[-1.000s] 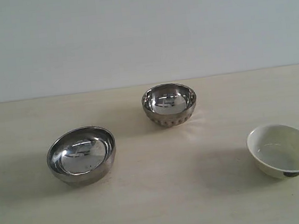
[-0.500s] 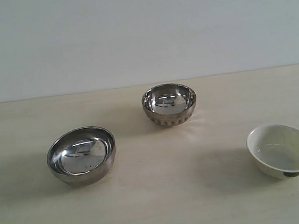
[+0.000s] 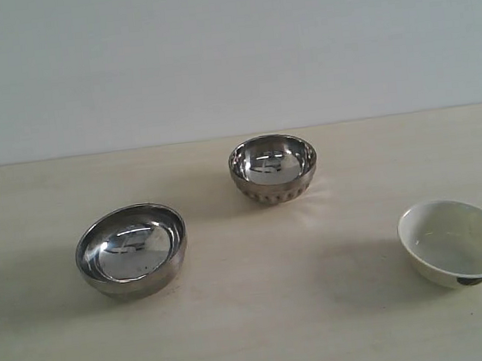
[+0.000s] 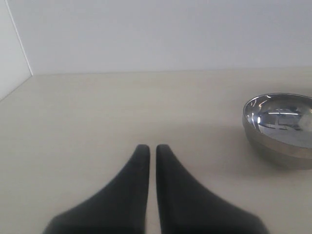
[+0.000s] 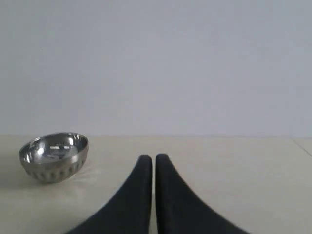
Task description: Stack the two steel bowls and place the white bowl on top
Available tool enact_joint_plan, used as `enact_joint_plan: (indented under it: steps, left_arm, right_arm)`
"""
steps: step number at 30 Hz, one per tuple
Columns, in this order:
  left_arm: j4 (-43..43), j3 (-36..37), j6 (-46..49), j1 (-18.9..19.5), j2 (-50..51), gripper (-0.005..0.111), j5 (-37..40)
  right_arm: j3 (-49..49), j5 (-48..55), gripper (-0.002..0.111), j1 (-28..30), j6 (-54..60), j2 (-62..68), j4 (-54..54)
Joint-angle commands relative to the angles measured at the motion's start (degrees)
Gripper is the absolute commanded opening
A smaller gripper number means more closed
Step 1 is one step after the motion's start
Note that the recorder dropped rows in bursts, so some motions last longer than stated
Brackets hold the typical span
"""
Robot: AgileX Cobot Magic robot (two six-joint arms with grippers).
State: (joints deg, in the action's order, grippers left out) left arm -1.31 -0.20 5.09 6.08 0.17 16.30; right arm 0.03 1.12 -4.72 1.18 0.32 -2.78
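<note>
We hold our left claw [image 4: 152, 148] closed and empty, the smooth steel bowl [image 4: 280, 126] ahead, off to one side. Our right claw [image 5: 153, 158] is closed too, the dimpled steel bowl [image 5: 53, 156] ahead.

steel bowls [image 3: 132, 250]: mirror-shiny metal | white bowl [image 3: 456, 241]: glossy ceramic-like | table [image 3: 264, 316]: matt, smooth

text: none legible | white bowl [image 3: 457, 241] dark mark: too small to read

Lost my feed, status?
Left hand, right hand shut, empty. Wide steel bowl, dimpled steel bowl, white bowl apart, unstacked. Nothing between them.
</note>
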Motion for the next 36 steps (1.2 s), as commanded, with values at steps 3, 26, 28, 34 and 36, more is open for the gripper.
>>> enact_joint_plan:
  steps: [3,26,28,34,36]
  left_arm:
    - [-0.15,0.2,-0.65,0.03,-0.17,0.004,-0.37]
    - [-0.15,0.2,-0.65,0.03,-0.17,0.004,-0.37]
    - [-0.15,0.2,-0.65,0.03,-0.17,0.004,-0.37]
    - [-0.15,0.2,-0.65,0.03,-0.17,0.004,-0.37]
    - [-0.15,0.2,-0.65,0.03,-0.17,0.004,-0.37]
  right_arm:
    - [-0.03,-12.82,0.0,0.18,-5.92,-0.32,-3.47]
    - [-44.78,9.08,0.021,0.18,-16.7,27.62,6.16]
    - [-49.13,12.86,0.038,0.18,-16.7,32.45,5.75]
    - [-56.27,19.88,0.07,0.18,-15.02,47.31,-0.51]
    - [-57.31,20.87,0.07,0.18,-12.56,52.89,-4.23]
